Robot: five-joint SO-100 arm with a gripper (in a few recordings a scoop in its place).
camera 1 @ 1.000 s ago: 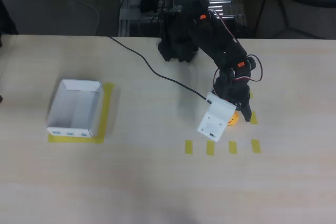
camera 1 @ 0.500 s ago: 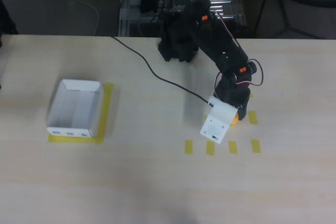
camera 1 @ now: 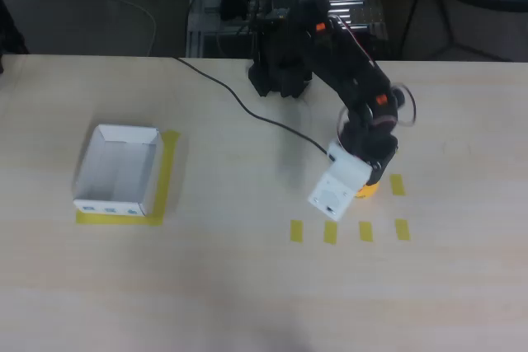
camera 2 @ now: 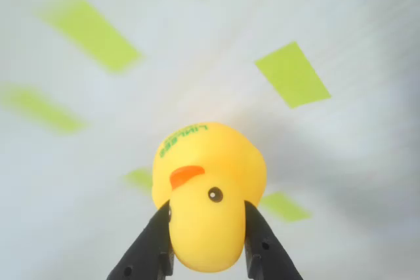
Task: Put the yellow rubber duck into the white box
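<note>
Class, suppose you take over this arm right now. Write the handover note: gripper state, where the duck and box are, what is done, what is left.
Gripper: shut on the yellow rubber duck, one black finger on each side of its head.
Duck: at the right of the table in the overhead view, among the yellow tape strips; whether it has left the table cannot be told.
White box: empty, at the left on its yellow tape outline.
Done: duck grasped.
Left: lift, carry left across the table, release the duck into the box.
</note>
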